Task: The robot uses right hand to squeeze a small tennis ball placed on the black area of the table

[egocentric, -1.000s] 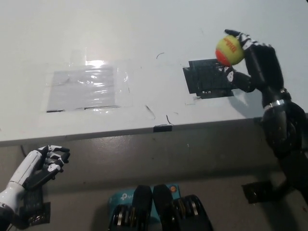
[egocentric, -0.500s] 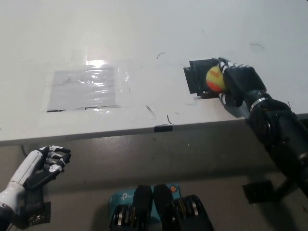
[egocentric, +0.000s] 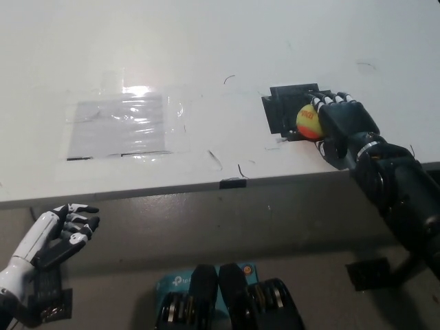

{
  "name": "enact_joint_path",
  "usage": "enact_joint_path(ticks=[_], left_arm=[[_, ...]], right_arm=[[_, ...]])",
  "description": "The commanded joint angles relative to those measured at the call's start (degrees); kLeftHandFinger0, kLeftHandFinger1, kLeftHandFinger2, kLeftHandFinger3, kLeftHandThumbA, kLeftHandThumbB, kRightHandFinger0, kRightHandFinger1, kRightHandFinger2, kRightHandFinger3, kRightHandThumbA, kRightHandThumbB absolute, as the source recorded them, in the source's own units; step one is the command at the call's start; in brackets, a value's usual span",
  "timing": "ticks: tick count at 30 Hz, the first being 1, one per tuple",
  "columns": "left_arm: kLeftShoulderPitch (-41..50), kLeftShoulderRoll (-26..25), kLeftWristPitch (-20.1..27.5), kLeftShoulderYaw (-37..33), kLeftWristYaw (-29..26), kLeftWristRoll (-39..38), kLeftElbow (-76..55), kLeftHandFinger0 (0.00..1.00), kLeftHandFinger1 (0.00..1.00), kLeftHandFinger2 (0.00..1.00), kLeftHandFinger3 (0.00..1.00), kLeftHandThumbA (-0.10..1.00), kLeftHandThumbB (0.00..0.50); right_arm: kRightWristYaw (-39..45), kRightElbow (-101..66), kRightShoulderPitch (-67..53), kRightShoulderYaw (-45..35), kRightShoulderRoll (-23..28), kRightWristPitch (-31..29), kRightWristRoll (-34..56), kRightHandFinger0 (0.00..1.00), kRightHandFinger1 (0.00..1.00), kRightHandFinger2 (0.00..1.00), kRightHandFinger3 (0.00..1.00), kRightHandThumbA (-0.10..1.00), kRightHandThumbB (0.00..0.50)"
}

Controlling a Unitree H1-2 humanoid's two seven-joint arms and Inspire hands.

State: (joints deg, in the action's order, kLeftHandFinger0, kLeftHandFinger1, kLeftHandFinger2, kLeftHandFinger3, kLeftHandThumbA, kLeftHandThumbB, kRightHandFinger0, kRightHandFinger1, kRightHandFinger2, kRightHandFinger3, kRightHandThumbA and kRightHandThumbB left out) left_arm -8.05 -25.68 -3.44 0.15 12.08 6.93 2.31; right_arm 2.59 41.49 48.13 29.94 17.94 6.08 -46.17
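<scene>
A small yellow and orange tennis ball rests on the black patch at the right of the white table. My black right hand lies against the ball's right side. Its fingers curl over the top of the ball and hold it down on the patch. The right arm runs off toward the lower right corner. Below the table edge at the lower left hangs my white left hand, with its fingers loosely apart and nothing in it.
A sheet of clear, shiny plastic film is taped flat on the white table left of centre. The table's front edge crosses the picture, with grey floor below it.
The right hand brought the ball down from above the table onto the black patch and now holds it there. The left hand's fingers have spread slightly.
</scene>
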Motion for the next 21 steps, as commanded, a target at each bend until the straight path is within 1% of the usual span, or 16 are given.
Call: enact_joint_path(ticks=[1,2,3,4,5,6,7,8,10,11,13,15,16,19,20,21], left_arm=[[-1.36,-1.06,0.53,0.94,-0.12,-0.12,-1.27,0.43,0.49,0.58,0.68,0.70,0.026],[-1.35,-1.03,0.52,0.95,-0.15,-0.11,-1.27,0.43,0.49,0.58,0.68,0.70,0.027],[-1.46,-1.01,1.18,0.93,-0.28,-0.04,-0.84,0.42,0.49,0.57,0.67,0.70,0.023],[-1.44,-1.01,0.28,0.98,-0.10,-0.19,-1.04,0.43,0.50,0.58,0.67,0.71,0.028],[-1.44,-1.01,0.27,1.15,-0.25,-0.23,-1.07,0.44,0.50,0.58,0.67,0.71,0.029],[-1.36,-1.01,0.29,1.18,-0.26,-0.21,-1.26,0.44,0.50,0.58,0.67,0.70,0.011],[-1.35,-1.01,0.22,1.15,-0.34,-0.01,-1.35,0.44,0.51,0.59,0.68,0.70,0.006],[-1.36,-1.05,0.10,1.15,-0.31,0.02,-1.39,0.44,0.51,0.60,0.69,0.69,0.006],[-1.41,-1.16,0.67,1.14,-0.31,0.00,-0.92,0.43,0.50,0.60,0.69,0.70,0.001],[-1.39,-1.15,0.57,1.15,-0.30,-0.01,-1.00,0.43,0.50,0.60,0.69,0.69,0.000],[-1.12,-0.97,1.83,1.38,-0.47,-0.46,-0.17,0.43,0.50,0.59,0.69,0.69,0.002],[-1.16,-0.87,1.87,1.46,-0.48,-0.52,-0.17,0.42,0.48,0.57,0.67,0.68,0.000],[-1.12,-0.85,1.95,1.49,-0.48,-0.54,-0.03,0.41,0.48,0.56,0.66,0.70,0.013],[-0.86,-0.67,1.21,1.64,-0.88,-0.10,-0.30,0.41,0.47,0.55,0.66,0.70,0.017],[-0.73,-0.82,1.09,1.57,-0.95,0.26,-0.33,0.41,0.48,0.56,0.66,0.72,0.022],[-0.78,-0.78,0.92,1.59,-0.82,0.08,-0.29,0.41,0.48,0.56,0.66,0.72,0.018]], right_arm=[[5.06,-3.00,0.68,-0.23,1.28,2.78,0.31,1.00,1.00,1.00,1.00,0.30,0.404],[5.90,-3.55,0.66,-0.08,1.46,3.07,0.21,1.00,1.00,1.00,1.00,0.35,0.411],[6.99,-4.58,0.57,-0.18,1.82,3.10,0.53,1.00,1.00,1.00,1.00,0.40,0.485],[12.01,-7.93,0.65,-0.68,2.44,5.33,1.79,1.00,1.00,1.00,1.00,0.51,0.500],[12.12,-7.55,1.13,-0.61,2.28,5.19,1.73,1.00,1.00,1.00,1.00,0.51,0.500],[14.07,-8.58,1.29,-0.62,2.61,5.84,1.97,1.00,1.00,1.00,1.00,0.59,0.500],[16.08,-9.49,1.64,-0.29,3.10,6.27,1.76,1.00,1.00,1.00,1.00,0.70,0.500],[17.85,-10.45,1.92,-0.22,3.56,6.67,1.82,1.00,1.00,1.00,1.00,0.77,0.500],[19.87,-11.39,2.21,-0.06,3.98,7.31,1.56,1.00,1.00,1.00,1.00,0.84,0.500],[20.35,-11.71,2.20,-0.07,4.05,7.52,1.50,1.00,1.00,1.00,1.00,0.85,0.500],[20.60,-12.30,2.00,-0.36,4.06,7.30,1.62,1.00,1.00,1.00,1.00,0.86,0.500],[21.06,-12.98,1.75,-0.52,4.16,7.26,1.65,1.00,1.00,1.00,1.00,0.88,0.500],[20.93,-14.38,1.08,-0.72,4.41,6.62,1.84,1.00,1.00,1.00,1.00,0.90,0.500],[20.53,-16.60,0.06,-1.68,4.52,6.11,2.50,1.00,1.00,1.00,1.00,0.89,0.500],[21.00,-17.69,-0.08,-1.51,4.62,6.58,1.93,1.00,1.00,1.00,1.00,0.91,0.500],[21.69,-20.03,-0.51,-1.70,4.87,7.95,1.37,1.00,1.00,1.00,1.00,0.92,0.500]])
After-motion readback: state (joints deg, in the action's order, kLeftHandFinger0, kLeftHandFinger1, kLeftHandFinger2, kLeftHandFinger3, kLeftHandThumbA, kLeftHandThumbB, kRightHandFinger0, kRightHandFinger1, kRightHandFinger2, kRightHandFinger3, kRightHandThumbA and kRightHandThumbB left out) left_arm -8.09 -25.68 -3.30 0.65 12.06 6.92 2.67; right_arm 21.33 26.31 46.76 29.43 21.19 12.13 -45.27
